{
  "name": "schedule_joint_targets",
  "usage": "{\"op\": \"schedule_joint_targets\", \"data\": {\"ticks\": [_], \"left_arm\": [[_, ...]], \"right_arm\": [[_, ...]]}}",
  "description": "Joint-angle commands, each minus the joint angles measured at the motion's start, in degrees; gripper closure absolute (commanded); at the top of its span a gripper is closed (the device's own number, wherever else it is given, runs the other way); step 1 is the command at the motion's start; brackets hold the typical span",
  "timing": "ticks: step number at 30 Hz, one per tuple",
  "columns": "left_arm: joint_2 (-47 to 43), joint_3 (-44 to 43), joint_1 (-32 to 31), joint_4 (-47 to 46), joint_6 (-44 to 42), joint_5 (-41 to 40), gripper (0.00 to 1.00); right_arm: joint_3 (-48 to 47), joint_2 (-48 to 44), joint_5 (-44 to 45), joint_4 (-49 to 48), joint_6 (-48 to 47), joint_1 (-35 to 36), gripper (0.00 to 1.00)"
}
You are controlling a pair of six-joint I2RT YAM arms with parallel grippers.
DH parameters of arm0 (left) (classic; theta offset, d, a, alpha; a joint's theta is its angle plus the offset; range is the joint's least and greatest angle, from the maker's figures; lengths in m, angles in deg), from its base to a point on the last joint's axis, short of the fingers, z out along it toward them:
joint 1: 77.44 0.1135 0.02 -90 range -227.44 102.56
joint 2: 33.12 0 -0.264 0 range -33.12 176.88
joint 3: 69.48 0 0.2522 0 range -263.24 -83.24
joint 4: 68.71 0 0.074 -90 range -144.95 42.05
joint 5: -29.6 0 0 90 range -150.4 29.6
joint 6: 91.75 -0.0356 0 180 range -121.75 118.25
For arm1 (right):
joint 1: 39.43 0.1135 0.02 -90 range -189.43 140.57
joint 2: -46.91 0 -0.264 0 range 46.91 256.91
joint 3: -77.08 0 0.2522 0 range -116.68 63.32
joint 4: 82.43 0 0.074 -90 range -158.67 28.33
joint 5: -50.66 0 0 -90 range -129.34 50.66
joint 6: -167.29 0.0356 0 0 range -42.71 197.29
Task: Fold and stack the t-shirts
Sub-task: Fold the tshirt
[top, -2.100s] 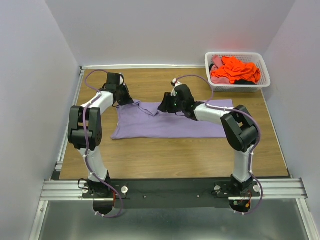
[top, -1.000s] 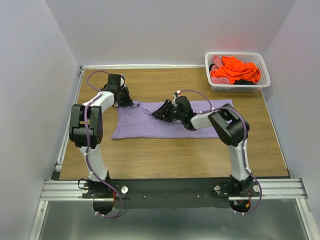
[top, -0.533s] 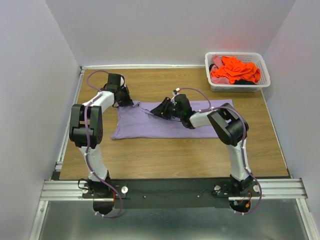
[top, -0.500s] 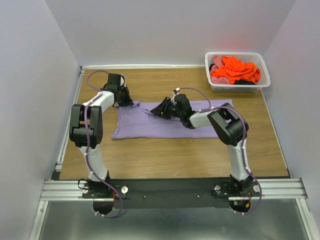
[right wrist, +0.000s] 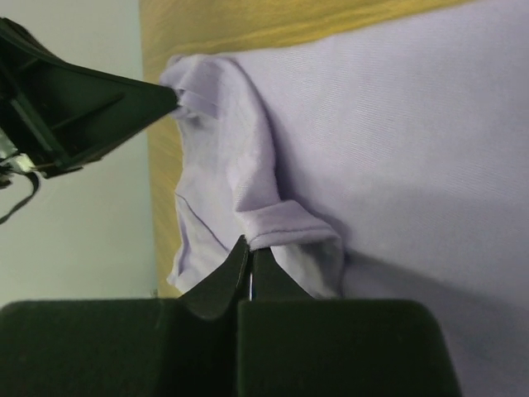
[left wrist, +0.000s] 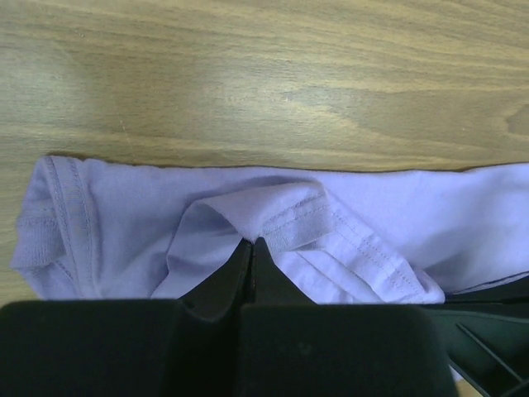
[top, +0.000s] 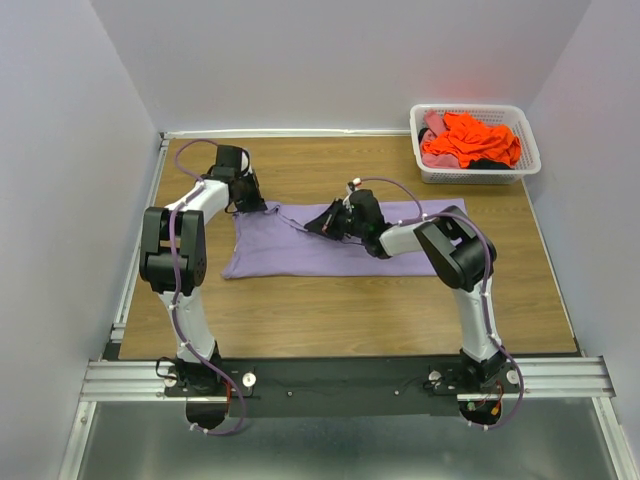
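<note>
My right claw [right wrist: 250,248] has just snapped shut. A moment ago its jaws stood half apart over the lavender t-shirt [top: 330,252]; now they pinch a small stitched fold of that shirt, in from its far edge and about a third of the way along from the left. The wrist view shows the cloth bunched into a ridge right at my tips.

My left claw [left wrist: 250,246] has not changed. It stays clamped on a raised pleat of hemmed fabric at the shirt's far left corner, close to where the sleeve lies.

The shirt itself looks no different. It is spread mostly flat on the counter [top: 330,320], with only these two pinched spots lifted.

The other t-shirts, orange [top: 470,140] and pink [top: 435,122], are still heaped in the white basket [top: 470,108] past the shirt's far right corner, untouched.

So I reckon the gripping step is done. With both claws holding the shirt, the next move would be to draw them apart and pull the cloth between them straight. My right claw's bite looks thin, so the cloth could slip out if I pull sharply. Nothing is folded or stacked yet.
</note>
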Motion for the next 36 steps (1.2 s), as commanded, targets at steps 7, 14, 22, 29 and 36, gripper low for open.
{"op": "schedule_joint_targets", "data": {"ticks": [7,14,22,29,36], "left_arm": [[0.5,-4.6,1.2,6.7,-5.2,2.7,1.00],[0.0,-4.3,2.3,10.3,-7.4,4.0,1.00],[-1.6,-2.5,2.7,12.0,-8.4,4.6,1.00],[-4.0,-1.6,3.0,12.3,-8.4,4.4,1.00],[-4.5,-3.2,3.3,14.4,-8.8,5.1,1.00]], "right_arm": [[0.2,-4.3,-4.5,7.5,-5.2,-4.7,1.00],[-4.7,-4.7,-9.3,18.4,-10.2,-4.8,0.99],[-6.6,-3.2,-15.0,20.5,-9.0,-4.7,1.00],[-6.7,-4.1,-16.5,22.8,-8.9,-4.7,1.00],[-8.1,-4.3,-18.0,25.0,-9.2,-4.4,1.00]]}}
